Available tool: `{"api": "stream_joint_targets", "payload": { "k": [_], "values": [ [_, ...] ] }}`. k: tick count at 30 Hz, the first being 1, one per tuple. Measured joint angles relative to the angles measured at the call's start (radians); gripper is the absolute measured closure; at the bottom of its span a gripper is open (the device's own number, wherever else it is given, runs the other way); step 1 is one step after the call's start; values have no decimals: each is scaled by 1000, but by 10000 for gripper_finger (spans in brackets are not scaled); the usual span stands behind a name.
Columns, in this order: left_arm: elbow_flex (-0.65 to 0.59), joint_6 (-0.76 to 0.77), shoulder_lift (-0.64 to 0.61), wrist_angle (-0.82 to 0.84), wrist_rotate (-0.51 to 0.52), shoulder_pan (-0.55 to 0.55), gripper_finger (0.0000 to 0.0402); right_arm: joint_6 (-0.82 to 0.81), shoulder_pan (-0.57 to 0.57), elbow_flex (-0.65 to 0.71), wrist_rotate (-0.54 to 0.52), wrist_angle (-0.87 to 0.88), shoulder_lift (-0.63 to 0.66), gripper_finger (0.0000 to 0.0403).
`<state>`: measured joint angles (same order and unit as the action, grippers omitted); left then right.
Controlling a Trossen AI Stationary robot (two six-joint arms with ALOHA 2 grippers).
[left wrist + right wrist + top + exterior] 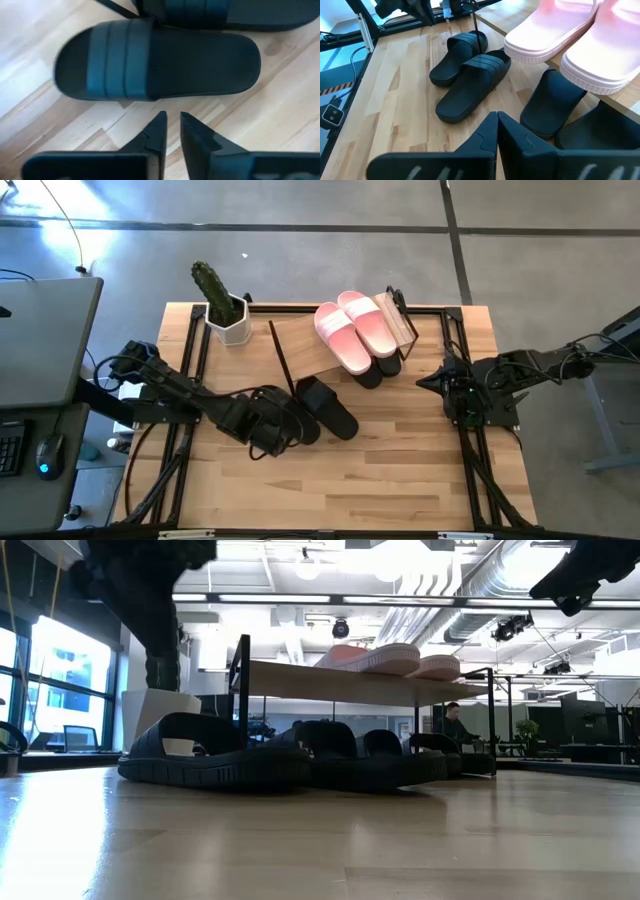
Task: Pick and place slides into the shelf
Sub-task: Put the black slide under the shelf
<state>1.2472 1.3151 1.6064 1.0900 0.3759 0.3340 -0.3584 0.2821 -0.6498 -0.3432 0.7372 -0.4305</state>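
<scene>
Two black slides (155, 60) (225, 12) lie side by side, soles down, on the wooden table in front of the shelf's left end. My left gripper (172, 120) hovers over the bare table just beside the nearer one's long edge, pointing steeply down, its fingers a narrow gap apart with nothing between them. A pink pair (355, 330) lies on the shelf's plank top, and another black pair (552, 102) lies beneath it. My right gripper (497, 116) waits shut, in the air at the table's right (420, 383).
A cactus in a white pot (225, 305) stands at the far left corner. Black frame rails (190, 350) run along the table's left and right sides. Bare wood (400, 470) lies toward the near edge. A desk with a mouse (45, 455) sits left of the table.
</scene>
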Motion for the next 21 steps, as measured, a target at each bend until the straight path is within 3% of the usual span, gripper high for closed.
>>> {"api": "stream_joint_targets", "payload": {
  "k": [13,21],
  "values": [
    [0,-53,16,-77,-96,-55,192,1,0,0,2,8,0,402],
    [1,-55,38,-85,-77,-100,164,4,0,0,2,8,0,402]
  ]
}}
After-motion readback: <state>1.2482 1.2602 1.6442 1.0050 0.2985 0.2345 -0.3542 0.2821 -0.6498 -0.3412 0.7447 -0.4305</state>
